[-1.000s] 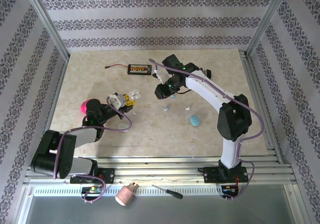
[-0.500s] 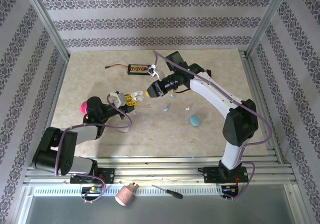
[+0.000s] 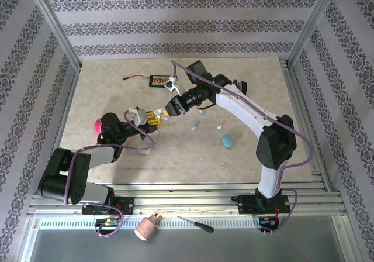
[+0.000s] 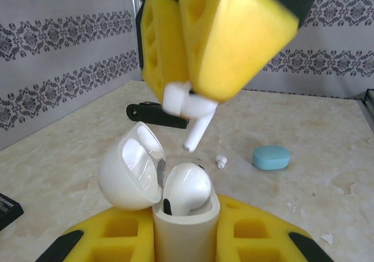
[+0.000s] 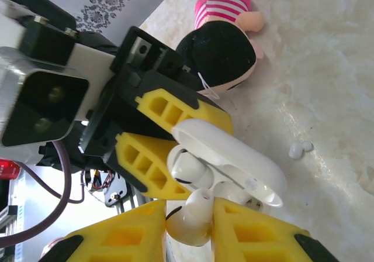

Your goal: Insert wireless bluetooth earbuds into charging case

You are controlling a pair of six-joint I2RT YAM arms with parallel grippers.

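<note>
Pinches a white earbud in the right gripper just above the open charging case clamped in the left gripper; may jam its stem against the seated earbud beneath if lowered out of line.

— What encloses the space?
— White wallpapered walls banded with horizontal strips of grey damask ornament, on three sides. Slim silver aluminium posts stand at the back corners.
— And below?
— A pale beige marble-patterned tabletop, brightly and evenly lit. Ribbed silver aluminium rails run along its near edge, with a dull grey metal sheet beyond them.
</note>
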